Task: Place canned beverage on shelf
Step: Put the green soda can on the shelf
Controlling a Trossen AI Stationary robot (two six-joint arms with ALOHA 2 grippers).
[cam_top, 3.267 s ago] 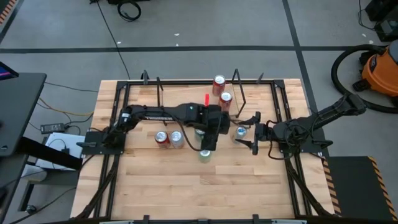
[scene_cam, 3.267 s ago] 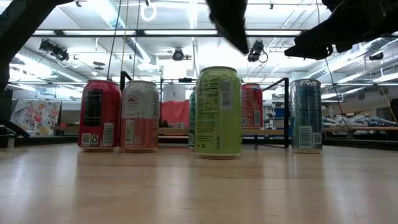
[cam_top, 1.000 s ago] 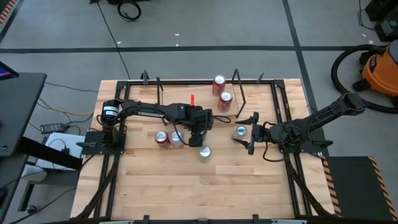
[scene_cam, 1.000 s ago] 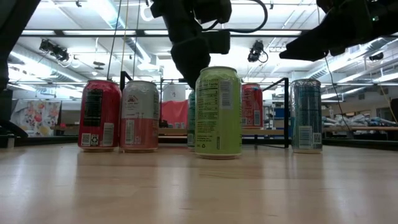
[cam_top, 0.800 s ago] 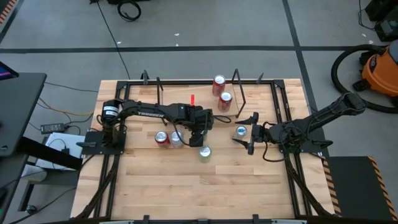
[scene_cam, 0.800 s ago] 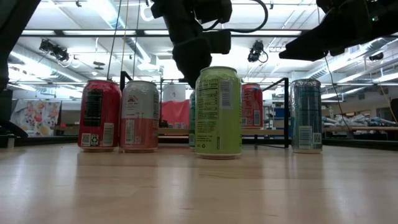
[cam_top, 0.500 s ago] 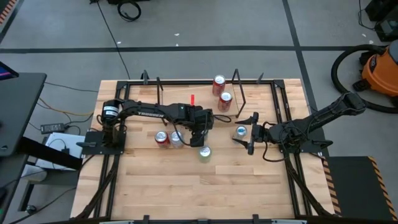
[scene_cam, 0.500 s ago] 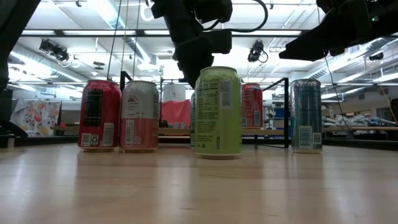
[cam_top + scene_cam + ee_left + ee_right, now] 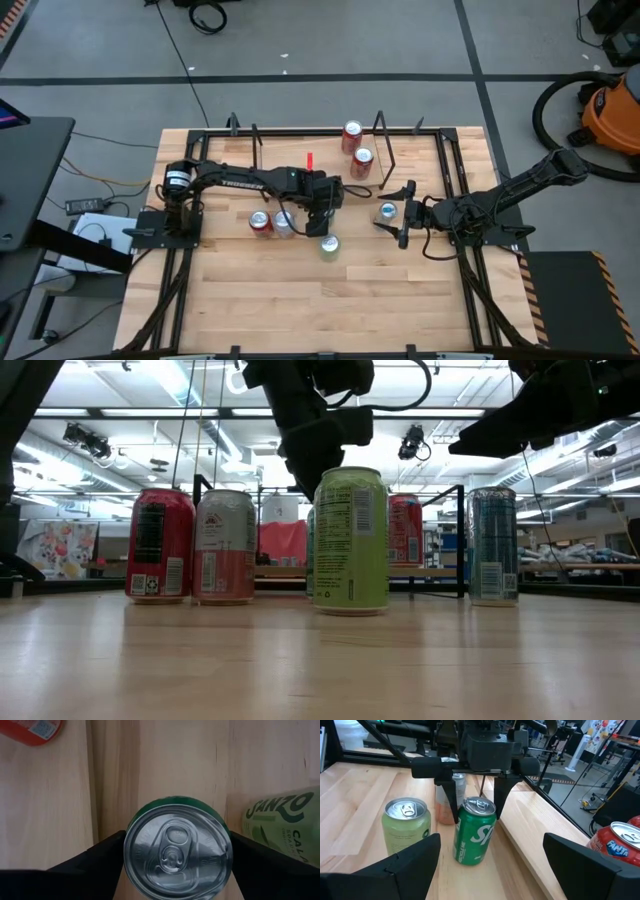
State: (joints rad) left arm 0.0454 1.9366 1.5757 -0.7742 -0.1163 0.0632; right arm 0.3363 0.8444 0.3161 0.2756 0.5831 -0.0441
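A dark green can (image 9: 177, 852) stands on the table just in front of the shelf (image 9: 285, 150), and my left gripper (image 9: 320, 203) is shut on it from above. The right wrist view shows the same can (image 9: 475, 837) between the left fingers. A light green can (image 9: 329, 244) stands just nearer. Two red cans (image 9: 352, 133) stand on the shelf's right end. My right gripper (image 9: 398, 215) hovers open next to a blue can (image 9: 388, 211), with nothing between its fingers. My left gripper pinches the dark green can between its two fingers, by its upper sides just below the rim (image 9: 129, 845). The fingers (image 9: 453, 795) point down at a slant, one on each side of the can. The can stands upright, its base (image 9: 467, 860) on the table.
A red can (image 9: 260, 222) and a pink-and-silver can (image 9: 284, 222) stand side by side left of the dark green one. A black metal frame (image 9: 200, 135) runs round the tabletop. Bare wood lies along the near side (image 9: 320, 310).
In the low view my left gripper's fingers have come down around the dark green can. The can stands where it was, and the other cans have kept their places.
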